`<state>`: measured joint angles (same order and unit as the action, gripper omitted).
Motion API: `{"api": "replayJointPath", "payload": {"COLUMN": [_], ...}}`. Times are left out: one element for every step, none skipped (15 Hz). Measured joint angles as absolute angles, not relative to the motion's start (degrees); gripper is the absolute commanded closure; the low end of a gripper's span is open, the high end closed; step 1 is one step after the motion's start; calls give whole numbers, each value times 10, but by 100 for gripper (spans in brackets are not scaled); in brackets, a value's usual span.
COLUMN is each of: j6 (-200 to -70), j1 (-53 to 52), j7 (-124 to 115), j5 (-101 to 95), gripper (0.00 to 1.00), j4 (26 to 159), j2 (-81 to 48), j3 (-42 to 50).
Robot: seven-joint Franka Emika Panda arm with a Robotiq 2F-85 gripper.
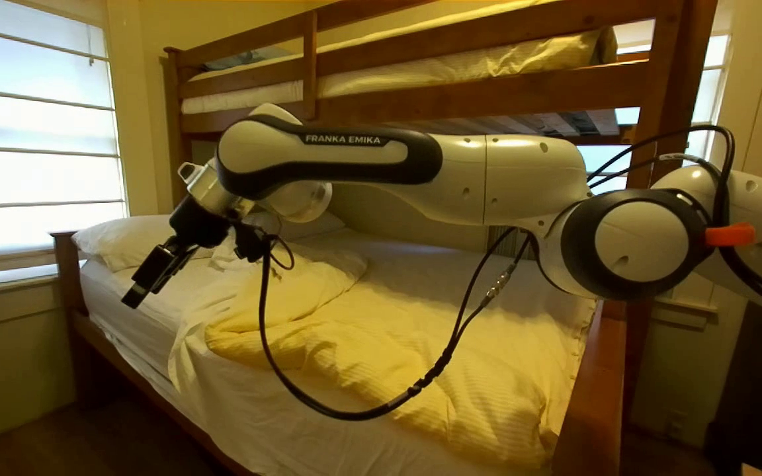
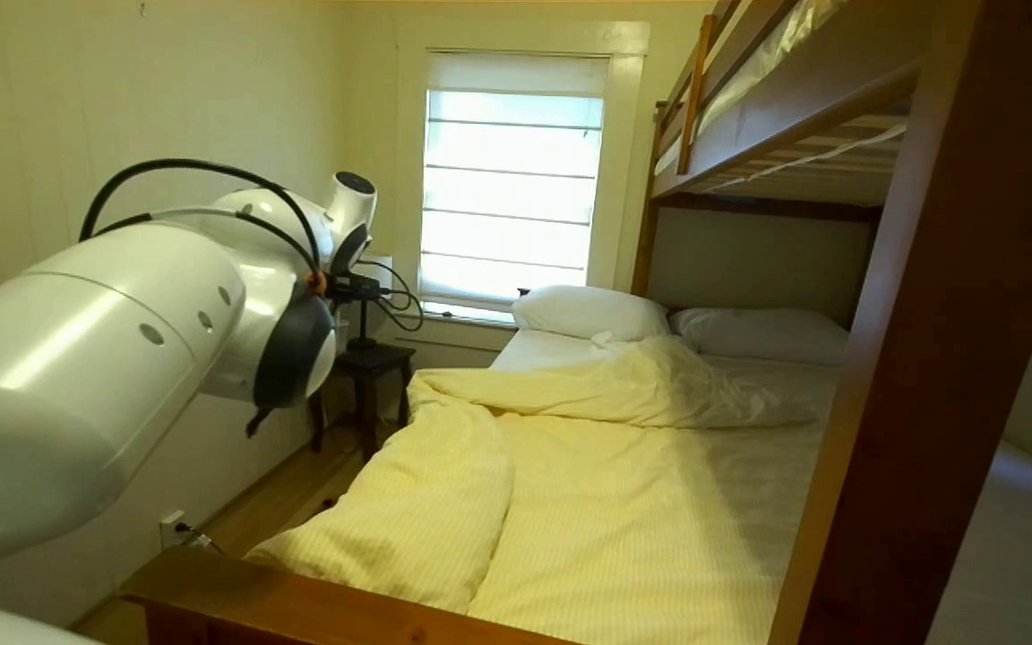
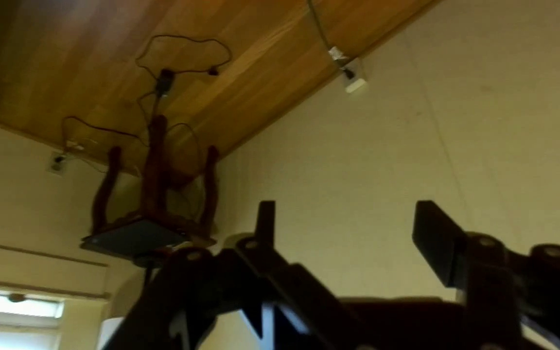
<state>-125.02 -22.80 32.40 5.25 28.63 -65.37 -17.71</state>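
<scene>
My gripper (image 1: 143, 283) points down and to the left at the arm's end in an exterior view. It appears in front of the bed's pillow end. In the wrist view its two dark fingers (image 3: 343, 218) stand wide apart with nothing between them, only the pale wall behind. It touches nothing that I can see. A rumpled yellow duvet (image 1: 381, 357) lies on the lower bunk and shows also in an exterior view (image 2: 606, 502). A white pillow (image 1: 136, 239) lies at the bed's head near the window. In an exterior view the arm (image 2: 274, 349) hides most or all of the gripper.
The wooden bunk bed has a footboard (image 2: 301, 596), a thick post (image 2: 919, 296) and an upper rail (image 1: 487, 92). A dark small table (image 2: 375, 358) with a lamp stands in the corner; it appears upside down in the wrist view (image 3: 139, 236). Cords (image 3: 183, 38) lie on the wooden floor.
</scene>
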Motion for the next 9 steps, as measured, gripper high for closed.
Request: {"api": "replayJointPath", "payload": {"j6": [-1205, -1164, -1122, -1090, -1063, -1040, -1021, -1008, -1000], "j1": [-230, -230, -226, -220, -211, -200, -187, -172, -155], "j7": [333, 335, 333, 328, 322, 316, 308, 300, 292], "j5": [53, 53, 51, 50, 47, 42, 39, 37, 35], "gripper": [0, 0, 0, 0, 0, 0, 0, 0, 0], "j4": [274, 264, 255, 253, 253, 253, 253, 253, 252], "j2": [-651, -648, -642, -634, -624, -614, -605, -595, -587], "j3": [-186, -187, -181, -168, -153, -136, -121, -106, -93]}}
